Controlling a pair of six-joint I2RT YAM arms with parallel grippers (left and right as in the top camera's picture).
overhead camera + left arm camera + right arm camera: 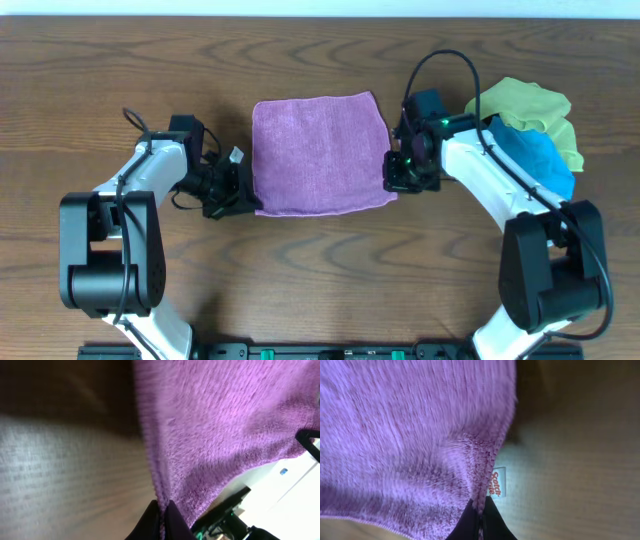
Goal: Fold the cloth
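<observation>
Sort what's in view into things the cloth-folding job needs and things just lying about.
In the job: lilac cloth, left fingers and right fingers, each pinching a side edge of it.
Lying about: bright blue cloth, yellow-green cloth, piled at the right.

The cloth (318, 155) lay spread on the table (100, 80), midway between the two arms. The left gripper (247, 192) sat at its left edge, near the corner closest to the arms' bases, with the hem pinched between its fingers. The right gripper (393, 174) sat likewise at the right edge. The tag (498, 482) stuck out from that right hem. A pile of other cloths (540, 150) lay to the right, apart from the cloth, with the right arm passing over its near side.
</observation>
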